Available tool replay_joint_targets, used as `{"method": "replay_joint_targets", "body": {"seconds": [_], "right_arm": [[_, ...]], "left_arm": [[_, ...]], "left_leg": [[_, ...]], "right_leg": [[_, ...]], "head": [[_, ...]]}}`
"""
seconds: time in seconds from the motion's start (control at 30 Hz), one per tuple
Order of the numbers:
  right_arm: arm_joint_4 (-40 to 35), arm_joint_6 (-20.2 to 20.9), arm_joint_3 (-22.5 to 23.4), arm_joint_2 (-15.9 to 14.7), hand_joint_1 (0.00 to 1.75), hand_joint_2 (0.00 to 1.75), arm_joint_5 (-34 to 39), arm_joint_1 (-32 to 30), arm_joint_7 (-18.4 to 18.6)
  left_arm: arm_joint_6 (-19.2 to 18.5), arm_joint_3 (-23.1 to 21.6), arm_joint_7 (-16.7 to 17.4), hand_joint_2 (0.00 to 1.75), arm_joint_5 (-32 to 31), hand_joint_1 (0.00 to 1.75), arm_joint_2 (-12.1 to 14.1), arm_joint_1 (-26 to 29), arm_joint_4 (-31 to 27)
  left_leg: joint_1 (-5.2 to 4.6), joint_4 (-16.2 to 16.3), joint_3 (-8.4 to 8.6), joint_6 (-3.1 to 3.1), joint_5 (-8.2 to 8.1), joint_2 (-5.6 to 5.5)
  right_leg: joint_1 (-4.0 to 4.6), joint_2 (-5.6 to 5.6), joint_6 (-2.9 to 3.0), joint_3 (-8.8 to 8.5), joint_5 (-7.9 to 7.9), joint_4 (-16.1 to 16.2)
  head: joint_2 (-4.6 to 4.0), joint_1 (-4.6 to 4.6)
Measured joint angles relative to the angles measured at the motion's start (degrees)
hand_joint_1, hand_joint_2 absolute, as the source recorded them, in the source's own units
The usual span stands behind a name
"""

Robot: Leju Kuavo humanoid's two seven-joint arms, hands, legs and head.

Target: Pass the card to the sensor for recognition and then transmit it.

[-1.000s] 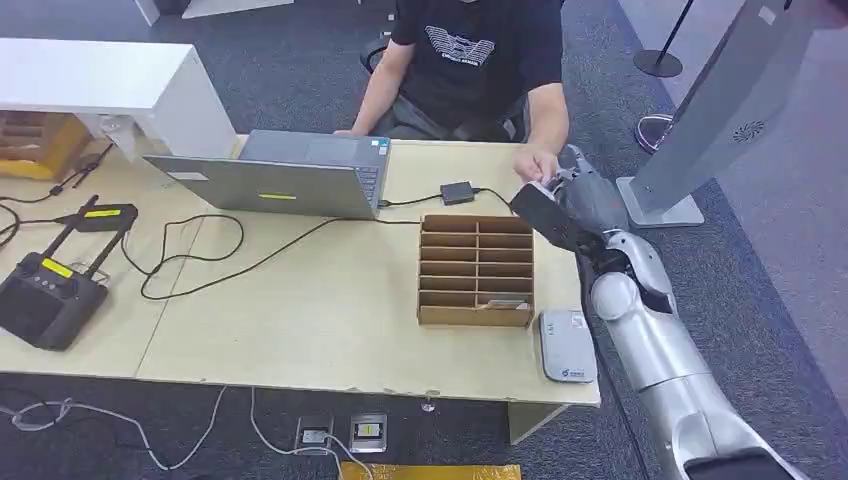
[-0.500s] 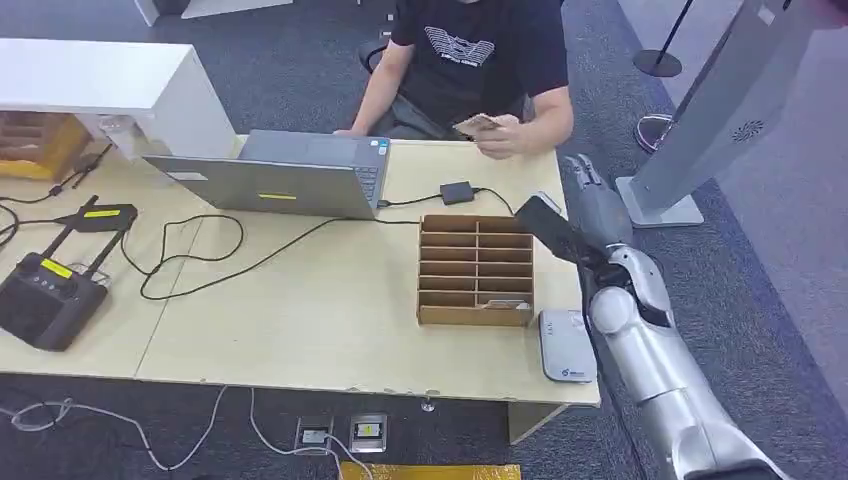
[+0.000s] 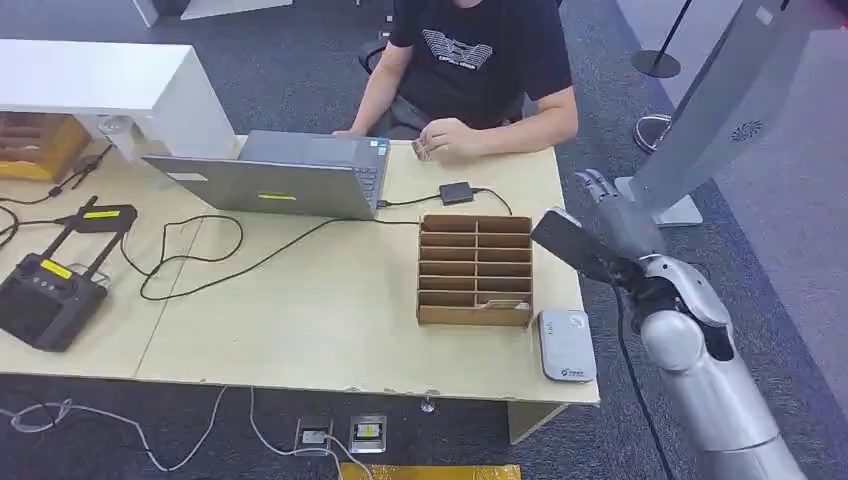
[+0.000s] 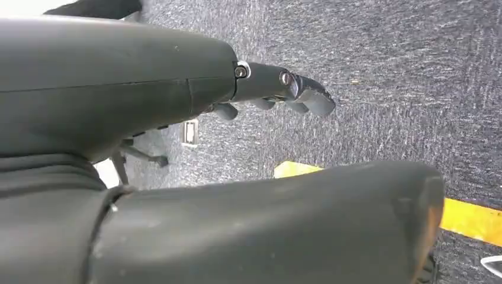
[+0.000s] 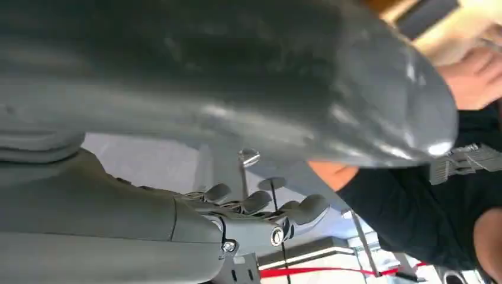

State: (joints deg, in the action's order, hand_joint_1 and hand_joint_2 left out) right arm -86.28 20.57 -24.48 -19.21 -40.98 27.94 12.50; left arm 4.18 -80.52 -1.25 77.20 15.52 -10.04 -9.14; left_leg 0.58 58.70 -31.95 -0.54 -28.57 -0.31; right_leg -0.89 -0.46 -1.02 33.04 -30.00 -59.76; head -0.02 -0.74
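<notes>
I read my right hand [image 3: 605,200] as empty, fingers spread beside the table's edge, because the card [image 3: 421,150] apparently sits in the person's hand [image 3: 445,139] by the laptop [image 3: 290,180].

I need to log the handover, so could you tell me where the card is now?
In the head view, the card is in the person's hand, at the table's far edge, just right of the laptop.

Even, bright indoor light falls on the table [image 3: 330,330], with only faint, soft shadows under the laptop [image 3: 270,185]. The head view is sharp but slightly soft toward 12 o'clock. Both wrist views are blurred up close, with pale glare on the right hand [image 5: 254,118]
</notes>
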Motion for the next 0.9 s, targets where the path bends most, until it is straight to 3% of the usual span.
{"method": "replay_joint_targets", "body": {"seconds": [0.2, 0.4, 0.67, 0.7, 0.8, 0.9], "right_arm": [[-11.7, 6.0, 1.7, -6.0, 0.00, 1.75, -1.8, -5.1, 2.4], [-19.1, 6.2, 1.4, -8.9, 0.00, 1.75, -3.3, -9.7, 3.9], [-22.8, 6.1, 1.0, -10.5, 0.00, 1.75, -2.7, -11.0, 4.4], [-23.0, 4.6, 0.8, -10.5, 0.00, 1.75, -3.0, -11.6, 4.8], [-22.1, -7.1, -1.8, -9.8, 0.00, 1.75, -6.3, -14.9, 5.0], [-17.9, -15.9, -5.0, -7.9, 0.00, 1.75, -8.1, -16.2, 3.5]], "left_arm": [[-0.4, 0.0, 0.5, 0.00, 0.5, 0.00, 0.4, 0.0, 0.0], [-0.3, 0.0, 0.5, 0.00, 0.8, 0.00, 0.4, 0.0, 0.0], [-0.2, 0.0, 0.5, 0.00, 0.9, 0.00, 0.3, 0.0, 0.0], [0.0, 0.0, 0.5, 0.00, 1.0, 0.00, 0.3, 0.0, 0.0], [0.5, 0.1, 0.5, 0.00, 1.7, 0.00, 0.0, -0.1, 0.0], [1.5, 0.1, 1.2, 0.00, 2.3, 0.00, -0.3, -0.2, 0.0]], "left_leg": [[0.00, 0.0, 0.00, 0.02, -0.02, 0.00], [0.03, 0.0, 0.01, -0.01, -0.05, 0.04], [0.02, 0.0, 0.03, -0.01, -0.04, 0.10], [0.02, 0.0, 0.02, -0.01, -0.05, 0.10], [0.03, 0.0, -0.04, -0.01, -0.07, 0.03], [0.05, 0.0, -0.05, -0.02, -0.08, 0.07]], "right_leg": [[0.00, 0.00, 0.00, -0.01, 0.00, 0.0], [0.01, 0.02, 0.00, -0.01, 0.00, 0.0], [0.01, 0.09, 0.01, -0.04, 0.00, 0.0], [0.01, 0.07, 0.01, -0.04, 0.00, 0.0], [0.02, -0.01, 0.01, -0.05, -0.02, 0.0], [0.03, 0.01, 0.02, -0.01, -0.02, 0.0]], "head": [[0.00, 0.02], [0.00, 0.02], [0.00, 0.02], [0.00, 0.00], [0.00, 0.02], [0.00, 0.04]]}}
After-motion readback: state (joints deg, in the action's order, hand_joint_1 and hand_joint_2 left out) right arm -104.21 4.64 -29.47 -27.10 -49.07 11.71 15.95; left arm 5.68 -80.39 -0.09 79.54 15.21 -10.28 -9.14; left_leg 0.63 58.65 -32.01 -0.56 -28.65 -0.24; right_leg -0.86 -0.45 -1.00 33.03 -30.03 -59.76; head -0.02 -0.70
